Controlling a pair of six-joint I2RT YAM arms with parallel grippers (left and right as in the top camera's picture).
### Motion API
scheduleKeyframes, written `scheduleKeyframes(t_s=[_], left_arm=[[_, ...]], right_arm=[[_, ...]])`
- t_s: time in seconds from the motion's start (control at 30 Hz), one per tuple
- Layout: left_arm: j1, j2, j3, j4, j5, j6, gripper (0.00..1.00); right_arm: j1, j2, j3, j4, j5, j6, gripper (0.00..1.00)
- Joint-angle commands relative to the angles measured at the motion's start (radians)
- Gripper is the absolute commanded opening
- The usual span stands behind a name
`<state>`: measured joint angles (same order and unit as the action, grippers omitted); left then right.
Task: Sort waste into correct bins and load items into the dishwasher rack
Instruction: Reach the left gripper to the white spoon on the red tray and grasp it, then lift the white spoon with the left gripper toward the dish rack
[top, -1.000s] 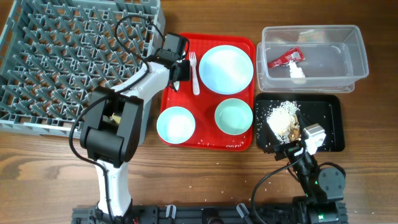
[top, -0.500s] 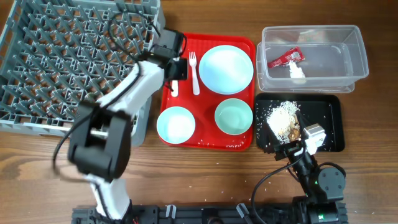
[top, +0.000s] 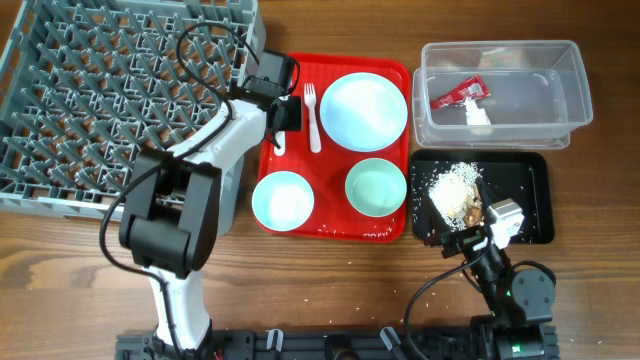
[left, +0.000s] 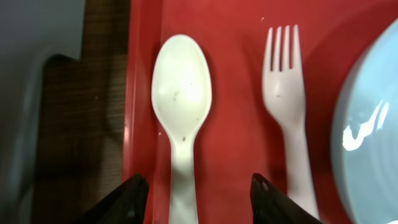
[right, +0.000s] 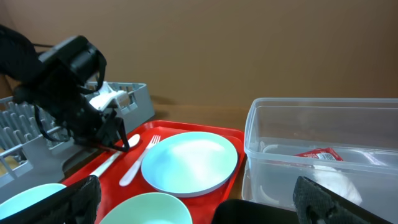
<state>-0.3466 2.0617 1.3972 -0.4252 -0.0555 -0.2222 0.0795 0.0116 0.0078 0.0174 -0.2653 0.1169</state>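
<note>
My left gripper (top: 284, 118) (left: 198, 190) is open and hangs low over the red tray's left edge, with the white spoon's (left: 181, 93) (top: 280, 143) handle between its fingers. The white fork (left: 287, 99) (top: 313, 118) lies beside it, then the pale blue plate (top: 362, 110) (right: 189, 163). Two blue-green bowls (top: 283, 198) (top: 375, 187) sit at the tray's front. The clear tub (top: 575, 95) holds the red sachet (top: 460, 93) and white paper (top: 478, 115). The black tray (top: 530, 195) holds food scraps (top: 455, 190). My right gripper (top: 497, 222) (right: 202, 199) is open and empty. The yellow cup is out of view.
The grey-blue rack (top: 110, 90) fills the back left, its corner close to my left arm. The red serving tray (top: 335, 232) lies in the middle. The tub and black tray stand at the right, one behind the other. Bare wood runs along the front.
My left arm's elbow swung left and came back; its gripper stayed over the spoon at the tray's left edge. The right arm has not moved.
</note>
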Motion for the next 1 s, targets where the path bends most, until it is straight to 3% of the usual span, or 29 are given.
scheduleKeyframes(t_s=[0.0,0.2,0.3,0.6,0.7,0.8,0.87,0.93,0.97], left_arm=[[0.003,0.063,-0.006,0.039,-0.006,0.005,0.47],[0.002,0.087,-0.006,0.043,-0.006,0.006,0.14],[0.002,0.082,-0.006,0.036,-0.006,0.006,0.08],[0.003,-0.19,-0.002,-0.083,-0.011,0.01,0.11],[0.003,-0.304,-0.002,-0.136,-0.096,0.148,0.13],[0.009,-0.328,-0.003,-0.182,-0.331,0.393,0.18],[0.044,-0.303,-0.005,-0.193,-0.36,0.397,0.17],[0.099,-0.273,-0.005,-0.194,-0.344,0.317,0.11],[0.121,-0.269,-0.005,-0.201,-0.27,0.296,0.11]], right_arm=[[-0.002,-0.007,-0.003,0.007,0.003,-0.01,1.0],[-0.002,-0.007,-0.003,0.007,0.003,-0.01,1.0],[-0.002,-0.007,-0.003,0.007,0.003,-0.01,1.0],[-0.002,-0.007,-0.003,0.007,0.003,-0.01,1.0],[-0.002,-0.007,-0.003,0.007,0.003,-0.01,1.0],[-0.002,-0.007,-0.003,0.007,0.003,-0.01,1.0],[-0.002,-0.007,-0.003,0.007,0.003,-0.01,1.0],[-0.002,-0.007,-0.003,0.007,0.003,-0.009,1.0],[-0.002,-0.007,-0.003,0.007,0.003,-0.01,1.0]])
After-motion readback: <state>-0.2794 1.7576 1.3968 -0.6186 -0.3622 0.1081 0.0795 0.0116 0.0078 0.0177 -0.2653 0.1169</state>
